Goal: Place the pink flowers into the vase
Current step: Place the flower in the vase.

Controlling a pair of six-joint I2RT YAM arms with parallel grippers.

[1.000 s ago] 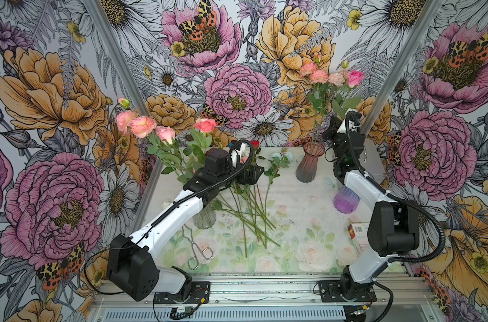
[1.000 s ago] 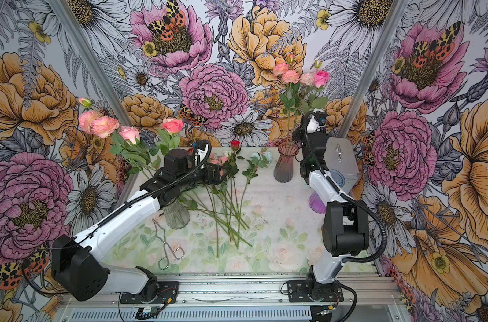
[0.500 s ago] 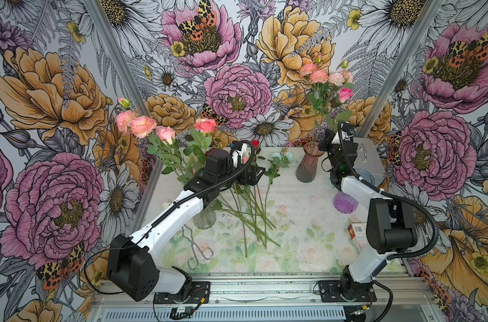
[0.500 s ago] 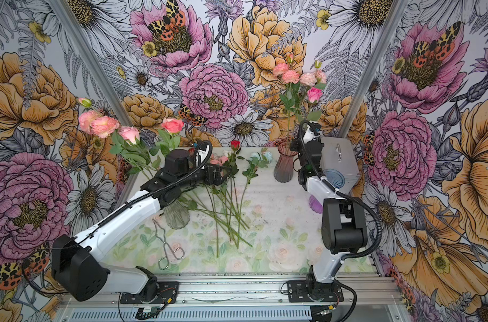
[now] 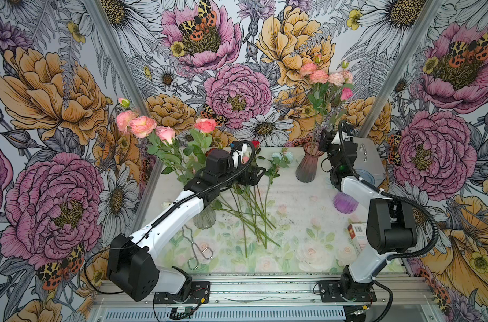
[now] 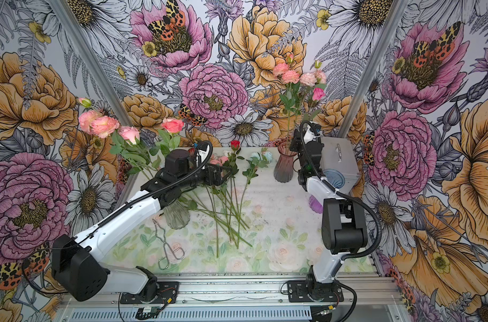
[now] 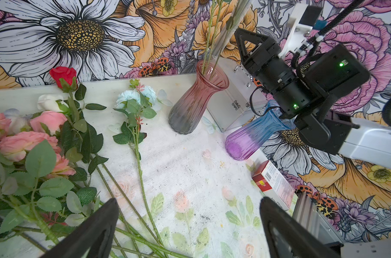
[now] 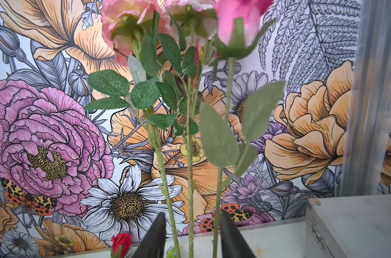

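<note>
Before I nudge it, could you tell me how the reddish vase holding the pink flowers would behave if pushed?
Probably top-heavy: the pink flowers rise far above the vase, so a high push may tip it. It looks like ribbed glass, likely fragile and slippery to grip.

The vase is ribbed glass, rosy at its flared mouth and smoky grey at the base. It stands upright near the back right of the table. In it stand pink flowers, their thin green stems nearly vertical, with ruffled salmon heads and one deeper pink bud high above the rim. More lie flat mid-table, heads toward the back wall, and another bunch rises at the left.
</note>
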